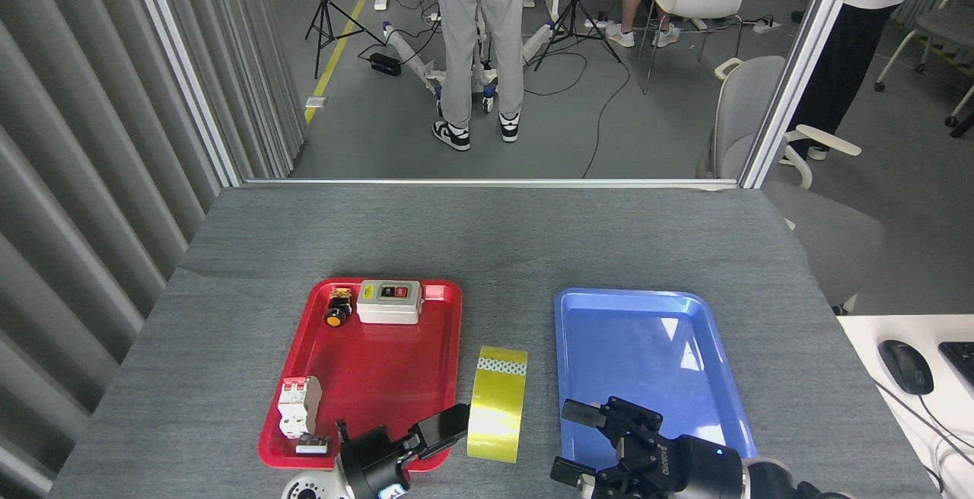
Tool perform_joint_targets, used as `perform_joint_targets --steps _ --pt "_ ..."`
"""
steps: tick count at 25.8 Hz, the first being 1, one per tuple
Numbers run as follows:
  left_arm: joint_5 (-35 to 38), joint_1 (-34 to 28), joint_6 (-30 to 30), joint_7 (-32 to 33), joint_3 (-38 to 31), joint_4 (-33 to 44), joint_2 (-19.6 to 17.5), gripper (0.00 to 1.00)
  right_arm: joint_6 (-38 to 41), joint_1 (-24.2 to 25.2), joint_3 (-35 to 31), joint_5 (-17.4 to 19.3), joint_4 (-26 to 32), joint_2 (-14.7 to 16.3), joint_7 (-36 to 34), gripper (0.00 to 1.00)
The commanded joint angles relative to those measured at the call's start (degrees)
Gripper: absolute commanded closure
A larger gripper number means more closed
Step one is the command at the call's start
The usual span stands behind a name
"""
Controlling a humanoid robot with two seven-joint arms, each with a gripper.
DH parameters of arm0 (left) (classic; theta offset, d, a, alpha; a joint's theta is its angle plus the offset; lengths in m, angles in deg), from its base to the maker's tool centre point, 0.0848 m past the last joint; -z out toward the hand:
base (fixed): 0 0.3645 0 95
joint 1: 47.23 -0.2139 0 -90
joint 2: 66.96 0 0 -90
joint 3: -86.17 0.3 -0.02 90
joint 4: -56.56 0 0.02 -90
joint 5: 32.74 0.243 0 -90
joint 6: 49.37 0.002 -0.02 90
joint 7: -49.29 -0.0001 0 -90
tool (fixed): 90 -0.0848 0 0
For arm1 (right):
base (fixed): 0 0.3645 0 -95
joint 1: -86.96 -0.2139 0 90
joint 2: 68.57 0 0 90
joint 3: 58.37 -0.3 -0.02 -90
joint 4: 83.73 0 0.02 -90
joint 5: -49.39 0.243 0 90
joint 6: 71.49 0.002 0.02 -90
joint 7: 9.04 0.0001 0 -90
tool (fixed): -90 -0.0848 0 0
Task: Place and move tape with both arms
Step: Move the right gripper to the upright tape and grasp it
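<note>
The yellow tape (498,405) is up in the air above the gray table (487,233) between the red tray (449,316) and the blue tray (685,316), with the left claw (426,438) holding its left side, how tight I cannot tell, and the right claw (582,442) wide open just beside it on the right.
</note>
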Motion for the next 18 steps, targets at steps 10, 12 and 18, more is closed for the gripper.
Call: perform_joint_targets --steps 10,12,18 --pt "0.8 0.4 -0.1 -0.3 -0.2 -0.1 0.1 1.0 0.0 -1.8 0.7 -4.8 -1.0 -7.4 -0.1 0.01" --pt "1.0 0.5 -0.3 -0.5 -0.2 -0.1 0.1 1.0 0.0 -2.0 0.8 -5.0 -1.0 -7.6 -0.1 0.03" --pt "1.2 0.5 -0.3 -0.5 -0.6 -0.2 0.0 1.0 0.0 -4.5 0.8 -6.1 -1.8 -9.8 -0.1 0.13"
